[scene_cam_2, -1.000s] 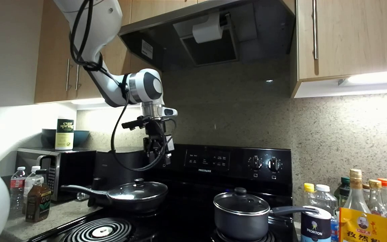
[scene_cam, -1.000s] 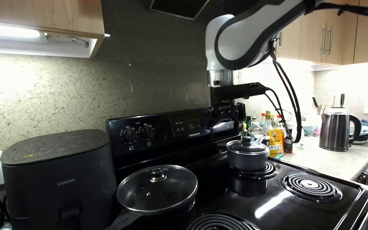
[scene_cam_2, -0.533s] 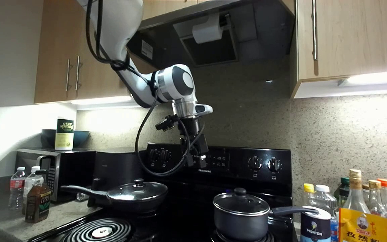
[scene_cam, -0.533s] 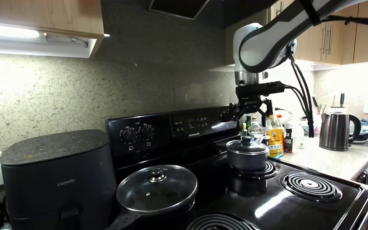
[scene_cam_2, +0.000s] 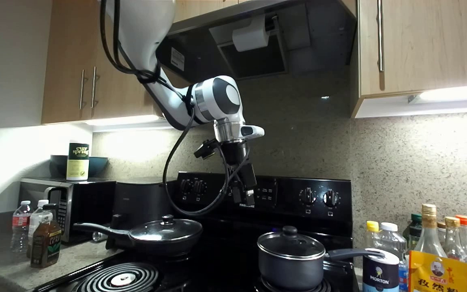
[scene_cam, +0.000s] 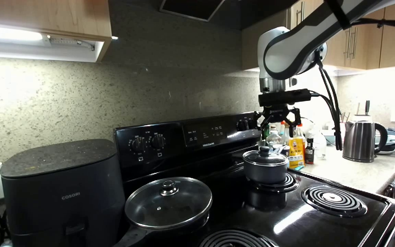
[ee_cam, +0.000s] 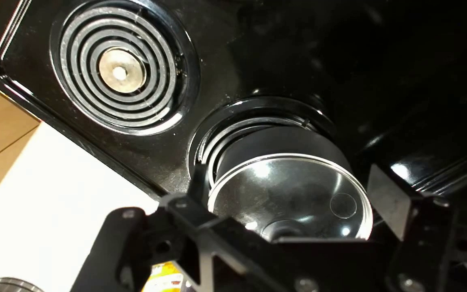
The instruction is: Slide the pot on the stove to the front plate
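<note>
Exterior view: appliance [scene_cam: 63,187] marked COSORI; stove [scene_cam: 231,207] likely FRIGIDAIRE.

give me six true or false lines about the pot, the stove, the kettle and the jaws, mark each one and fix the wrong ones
1. The pot stands on a rear burner of the stove. True.
2. The pot is uncovered. False: its lid is on.
3. The kettle stands on the counter. True.
4. The jaws are clamped on the pot. False: they stand open, higher than the pot and not touching it.
5. The pot is the only cookware on the stove. False: a frying pan stands there too.
6. The pot's handle points toward the side with the bottles. True.
</note>
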Tool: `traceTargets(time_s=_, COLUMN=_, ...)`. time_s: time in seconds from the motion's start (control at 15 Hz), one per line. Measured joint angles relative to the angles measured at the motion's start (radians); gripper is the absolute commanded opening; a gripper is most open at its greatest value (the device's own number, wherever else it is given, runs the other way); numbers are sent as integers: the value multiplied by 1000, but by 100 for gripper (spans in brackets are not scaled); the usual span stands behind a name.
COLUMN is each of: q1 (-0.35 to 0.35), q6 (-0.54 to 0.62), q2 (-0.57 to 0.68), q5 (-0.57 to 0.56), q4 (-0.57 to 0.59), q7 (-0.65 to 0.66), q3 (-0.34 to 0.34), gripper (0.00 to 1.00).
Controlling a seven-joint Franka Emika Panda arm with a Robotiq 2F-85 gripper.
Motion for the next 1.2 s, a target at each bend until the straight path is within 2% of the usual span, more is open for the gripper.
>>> traceTargets(time_s=0.4, q1=0, q6=0, q2=23, q5=12, q4=17, q7=-1, q3=-7, gripper=100)
traceTargets(time_s=0.87, q1=-31, q6=9, q2=199, q5=30, q4=197, q7=-4, q3=-92, gripper=100)
traceTargets(time_s=1.2, q1=-24, q6=9, q2=217, q5=31, q4=213, q7=-4, q3=-99, gripper=100)
